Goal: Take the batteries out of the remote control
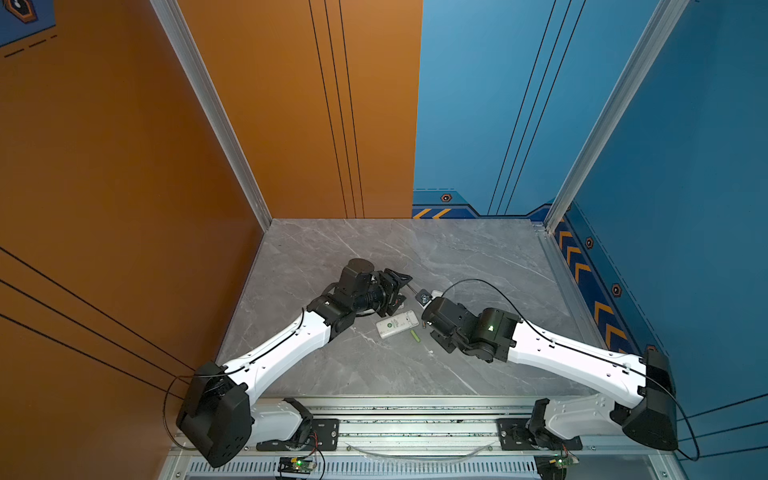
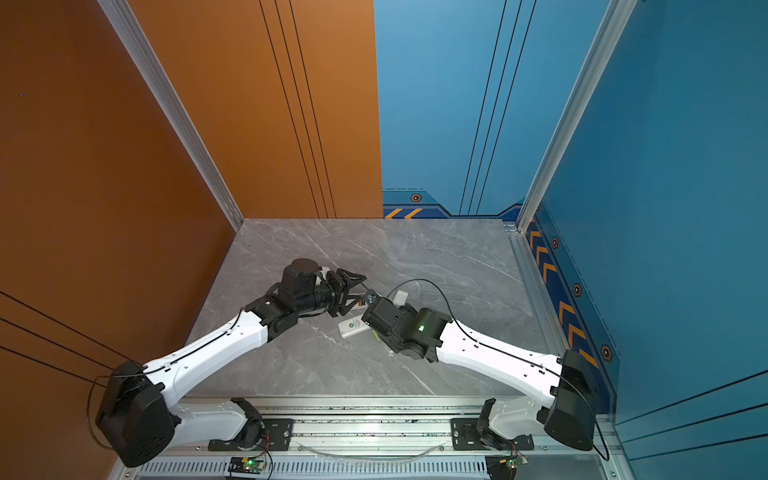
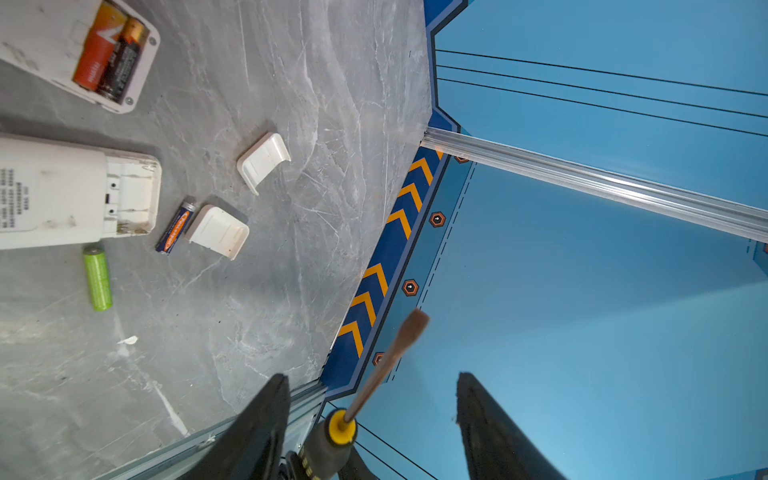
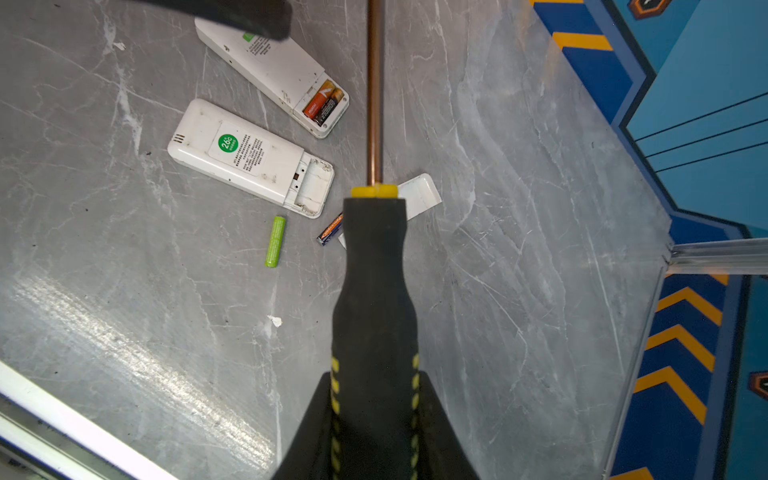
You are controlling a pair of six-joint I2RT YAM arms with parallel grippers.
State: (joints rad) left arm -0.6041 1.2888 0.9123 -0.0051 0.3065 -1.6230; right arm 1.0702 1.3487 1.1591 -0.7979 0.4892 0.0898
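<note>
Two white remote controls lie back up on the marble table. The nearer one (image 4: 245, 158) has an empty bay. The farther one (image 4: 274, 62) holds an orange-red battery (image 4: 318, 104) and a dark battery (image 4: 330, 109). A lime green battery (image 4: 276, 241) and a dark blue battery (image 3: 174, 226) lie loose beside the empty remote. My right gripper (image 4: 374, 380) is shut on the black-and-yellow handle of a screwdriver (image 4: 374, 270). My left gripper (image 3: 372, 376) is open, its fingers on either side of the screwdriver (image 3: 328, 444) with clear gaps.
Two white battery lids (image 3: 264, 160) (image 3: 218, 230) lie on the table past the remotes. In both top views the two grippers meet over the table's middle, just behind the empty remote (image 1: 397, 324). A small white scrap (image 4: 274, 321) lies nearer the front edge.
</note>
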